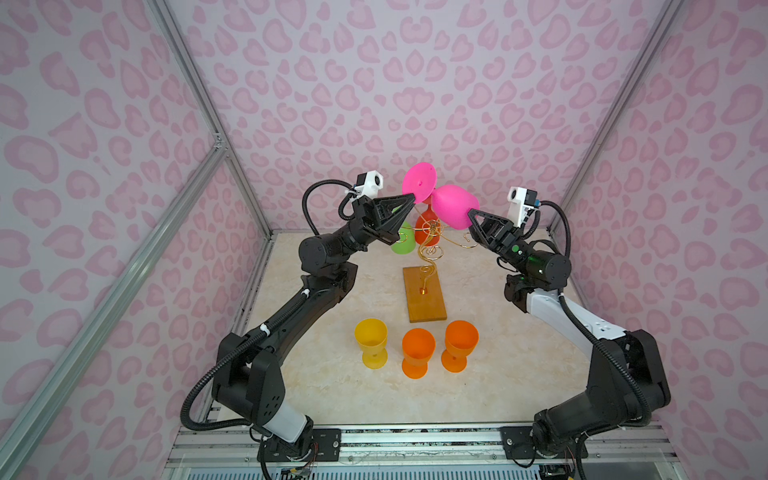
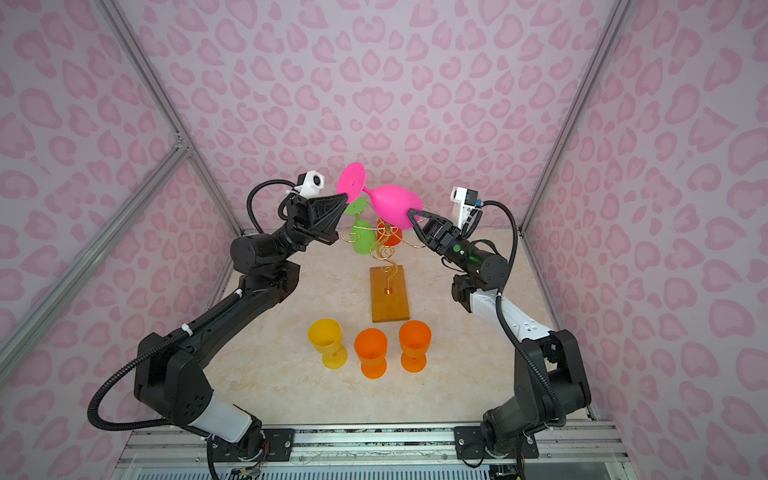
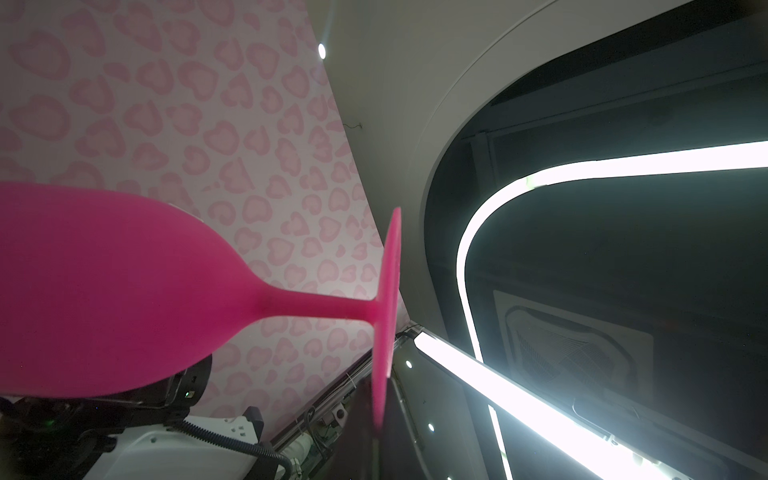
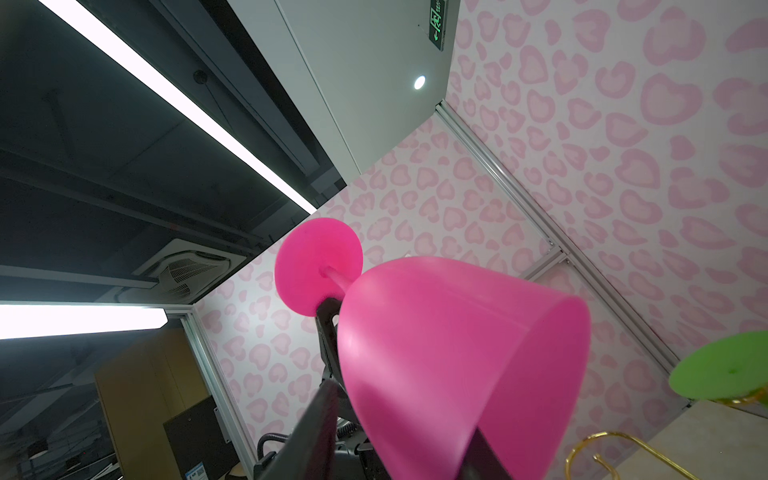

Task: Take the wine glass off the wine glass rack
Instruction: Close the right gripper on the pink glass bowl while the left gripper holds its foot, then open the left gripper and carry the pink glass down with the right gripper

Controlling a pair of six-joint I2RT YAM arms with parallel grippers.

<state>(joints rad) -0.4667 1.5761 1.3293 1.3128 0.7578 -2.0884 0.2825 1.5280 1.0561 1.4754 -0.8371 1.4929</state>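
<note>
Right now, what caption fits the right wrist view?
Sideways pink plastic wine glass: left tool pinches its foot, right tool at its bowl.

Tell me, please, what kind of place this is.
Probably a robot test cell inside an office or lab. A left arm and a right arm are bolted to a rail, a metal frame holds patterned walls, and strip lights run overhead.

Pink heart-print walls (image 1: 415, 83) all round, aluminium struts (image 1: 198, 83) running up the corners, cream marble-look tabletop (image 1: 332, 395) below; overhead, bright light strips (image 3: 623, 164), a ceiling vent (image 4: 183, 270), a green exit sign (image 4: 437, 23)
</note>
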